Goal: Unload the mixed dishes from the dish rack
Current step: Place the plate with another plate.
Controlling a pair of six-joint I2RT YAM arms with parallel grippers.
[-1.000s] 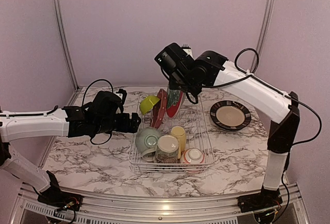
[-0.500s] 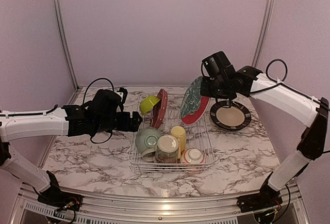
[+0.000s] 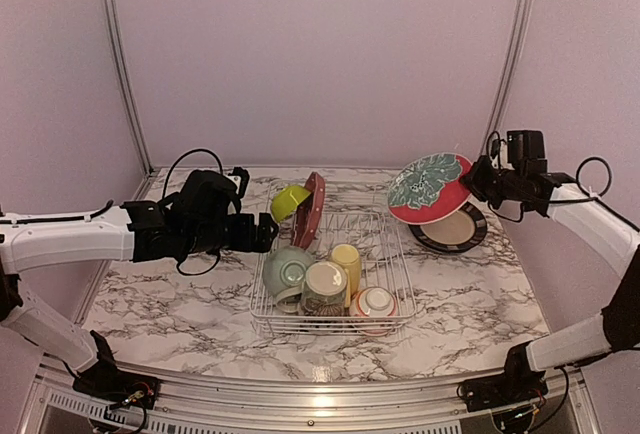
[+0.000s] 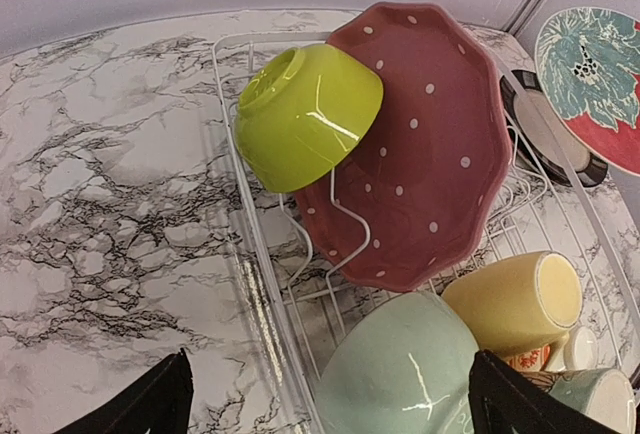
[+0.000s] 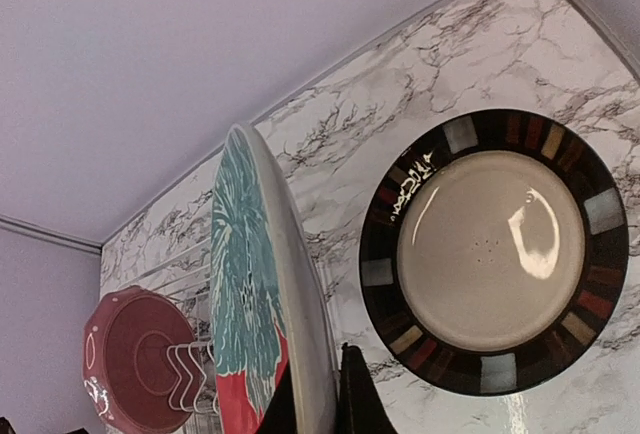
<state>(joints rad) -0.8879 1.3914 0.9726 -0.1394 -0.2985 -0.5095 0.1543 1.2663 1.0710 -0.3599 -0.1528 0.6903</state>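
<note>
Backdrop's pretty plain: pale lilac walls (image 3: 320, 54) on three sides, with a silvery metal post (image 3: 118, 54) running up each back corner. The bench (image 3: 170, 319) has a white marble-look top with dark grey veins, and a shiny aluminium rail (image 3: 320, 392) runs along its near edge. Light's soft and even.

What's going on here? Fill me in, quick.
The robot is emptying a dish rack. Its right gripper is shut on a red flowered plate, held tilted in the air by a dark-rimmed plate lying on the table right of the rack. The left gripper hovers open at the rack's left side, near a lime bowl and a spotted pink plate. A yellow mug and pale green bowl sit nearer.
</note>
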